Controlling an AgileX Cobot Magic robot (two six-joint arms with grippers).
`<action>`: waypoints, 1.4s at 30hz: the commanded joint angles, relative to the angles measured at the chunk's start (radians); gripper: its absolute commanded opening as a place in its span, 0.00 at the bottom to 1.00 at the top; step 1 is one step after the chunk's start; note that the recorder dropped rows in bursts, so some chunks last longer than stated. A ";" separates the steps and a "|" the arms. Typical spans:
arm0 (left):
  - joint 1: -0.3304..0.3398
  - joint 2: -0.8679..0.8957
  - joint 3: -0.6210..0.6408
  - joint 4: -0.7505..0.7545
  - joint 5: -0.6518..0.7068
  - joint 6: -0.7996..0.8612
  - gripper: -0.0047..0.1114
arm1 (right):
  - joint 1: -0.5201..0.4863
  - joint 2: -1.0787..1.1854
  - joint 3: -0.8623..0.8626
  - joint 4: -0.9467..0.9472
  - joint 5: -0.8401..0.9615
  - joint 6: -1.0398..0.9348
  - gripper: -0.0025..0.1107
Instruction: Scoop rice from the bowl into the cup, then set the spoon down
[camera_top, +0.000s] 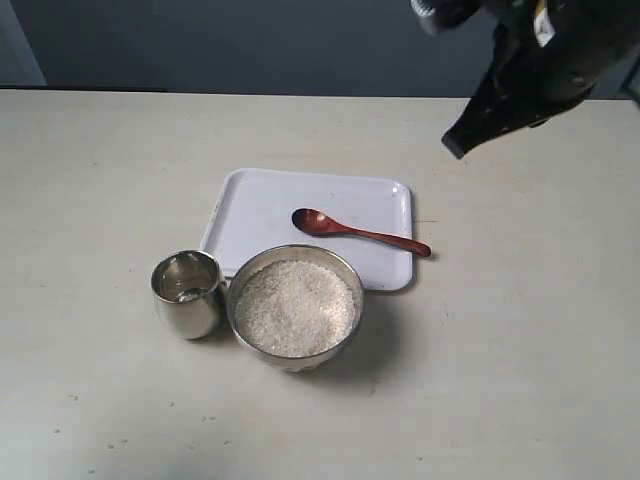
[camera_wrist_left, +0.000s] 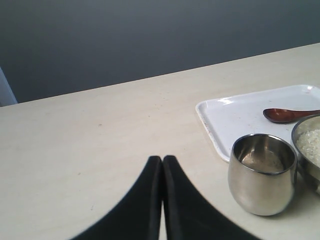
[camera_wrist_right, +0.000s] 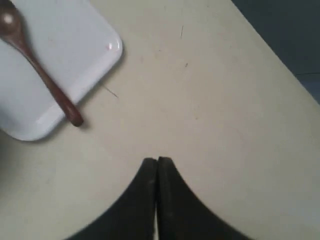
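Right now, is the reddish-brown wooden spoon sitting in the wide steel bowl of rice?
No, the reddish-brown wooden spoon lies on the white rectangular tray, outside the wide steel bowl.

Bowl (camera_top: 297, 361) and cup (camera_top: 187, 300) (side by side) crowd one tray (camera_top: 260, 205) edge.

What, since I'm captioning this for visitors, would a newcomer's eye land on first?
The shiny steel bowl full of white rice, near the middle of the table, with the small steel cup just left of it in the exterior view. Behind them, the reddish-brown spoon lies on a white tray. The right gripper hangs shut over the table's far right.
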 joint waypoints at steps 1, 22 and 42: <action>-0.005 -0.004 -0.002 0.001 -0.012 -0.003 0.04 | -0.004 -0.172 -0.006 0.189 -0.009 0.012 0.01; -0.005 -0.004 -0.002 0.001 -0.012 -0.003 0.04 | -0.004 -0.464 -0.006 0.344 0.046 0.076 0.01; -0.005 -0.004 -0.002 0.001 -0.012 -0.003 0.04 | -0.518 -1.047 0.730 0.416 -0.521 0.137 0.01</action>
